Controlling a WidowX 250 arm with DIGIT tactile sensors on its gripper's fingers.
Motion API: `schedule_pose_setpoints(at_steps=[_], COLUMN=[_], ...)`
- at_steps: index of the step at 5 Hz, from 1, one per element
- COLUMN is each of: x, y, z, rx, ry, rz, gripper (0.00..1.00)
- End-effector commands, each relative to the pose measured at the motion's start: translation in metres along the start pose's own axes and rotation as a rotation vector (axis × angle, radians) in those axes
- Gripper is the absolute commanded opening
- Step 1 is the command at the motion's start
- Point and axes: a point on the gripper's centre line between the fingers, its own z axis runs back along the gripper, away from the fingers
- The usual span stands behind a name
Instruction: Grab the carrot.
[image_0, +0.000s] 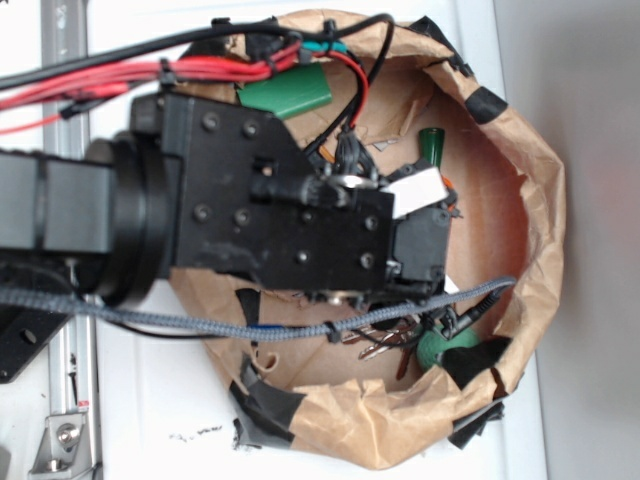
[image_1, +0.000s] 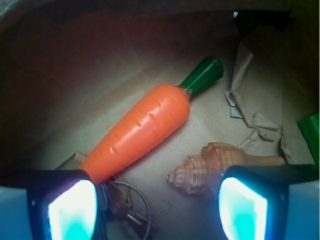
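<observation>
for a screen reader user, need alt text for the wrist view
An orange carrot with a green stem lies diagonally on brown paper, a tan seashell beside it. The open jaws frame the bottom corners, above both.

The exterior view looks straight down from well above, the black arm (image_0: 250, 200) covering most of the brown paper bag (image_0: 540, 200) on the white tabletop (image_0: 580, 380). The wrist view sits low inside that bag, close to its floor, looking out between the two fingers (image_1: 65, 205). Both views share the bag's interior and the carrot (image_1: 145, 130), whose green stem (image_0: 432, 145) and slivers of orange body show from above.
</observation>
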Motion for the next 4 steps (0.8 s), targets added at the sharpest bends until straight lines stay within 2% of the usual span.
schedule_pose_setpoints(at_steps=[1,2,3,4], x=[0.045,0.044,0.033,0.021], y=[0.000,-0.010,-0.016,-0.016], z=[-0.025,-0.042,-0.055,-0.059], rx=[-0.096,-0.099,-0.065,0.004], ry=[-0.130,-0.058,0.005,0.152], rz=[0.068,0.065,0.042,0.002], gripper=[1.00,1.00,1.00,0.12])
